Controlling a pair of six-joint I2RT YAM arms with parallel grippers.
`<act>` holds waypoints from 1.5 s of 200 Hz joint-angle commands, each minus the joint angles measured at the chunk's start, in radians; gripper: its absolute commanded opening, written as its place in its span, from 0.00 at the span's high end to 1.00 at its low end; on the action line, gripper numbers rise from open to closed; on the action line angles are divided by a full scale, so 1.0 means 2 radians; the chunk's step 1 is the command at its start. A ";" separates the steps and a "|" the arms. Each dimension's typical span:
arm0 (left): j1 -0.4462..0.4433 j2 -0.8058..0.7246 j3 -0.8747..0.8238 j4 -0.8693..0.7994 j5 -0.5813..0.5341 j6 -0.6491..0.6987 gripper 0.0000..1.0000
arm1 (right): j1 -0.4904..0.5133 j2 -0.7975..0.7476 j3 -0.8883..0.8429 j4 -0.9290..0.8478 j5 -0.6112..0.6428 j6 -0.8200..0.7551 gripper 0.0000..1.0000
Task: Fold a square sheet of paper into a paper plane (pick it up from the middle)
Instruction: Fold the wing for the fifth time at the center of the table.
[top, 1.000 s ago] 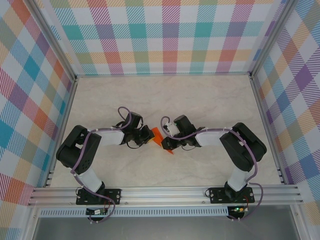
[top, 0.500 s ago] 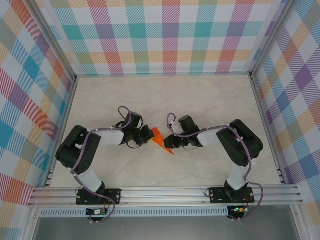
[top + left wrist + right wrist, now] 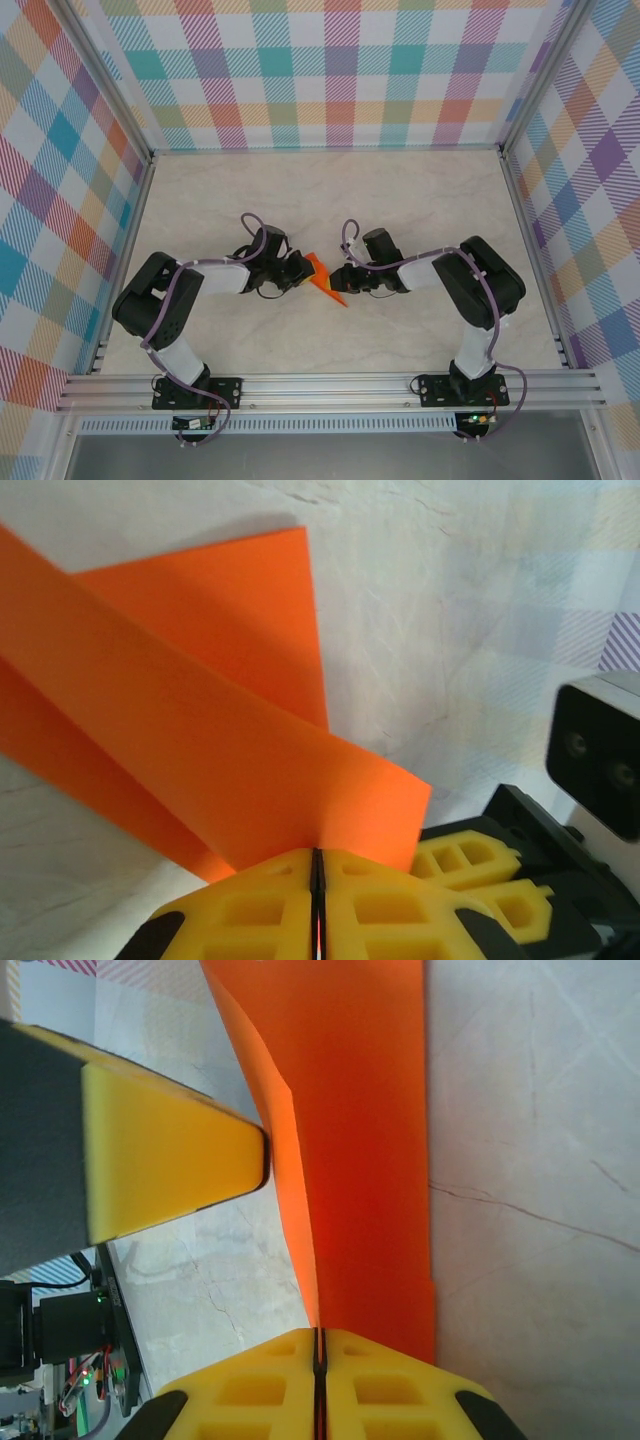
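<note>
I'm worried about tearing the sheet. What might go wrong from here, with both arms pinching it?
1. The left fingers and right fingers are both shut on the thin orange paper; pulling apart may tear it or slip it loose.
2. The two sets of fingers sit very close together, so they might collide.

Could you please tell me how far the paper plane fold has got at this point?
Done: the orange paper is not a flat square; it shows overlapping folded layers and creases. In hand: the left hand and the right hand are both shut on it from opposite sides. Left: no finished dart with centre ridge and two wings is apparent, so the shaping folds likely remain.
</note>
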 commanded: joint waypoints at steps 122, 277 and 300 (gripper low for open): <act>-0.023 0.026 -0.009 0.028 0.008 -0.005 0.92 | -0.006 0.030 0.022 -0.030 -0.025 0.012 0.89; -0.024 0.037 0.006 -0.004 -0.017 0.015 0.94 | -0.006 0.014 0.045 -0.094 -0.024 -0.036 0.81; -0.024 0.040 0.009 0.001 -0.014 0.015 0.94 | -0.006 0.008 0.047 -0.107 -0.020 -0.044 0.79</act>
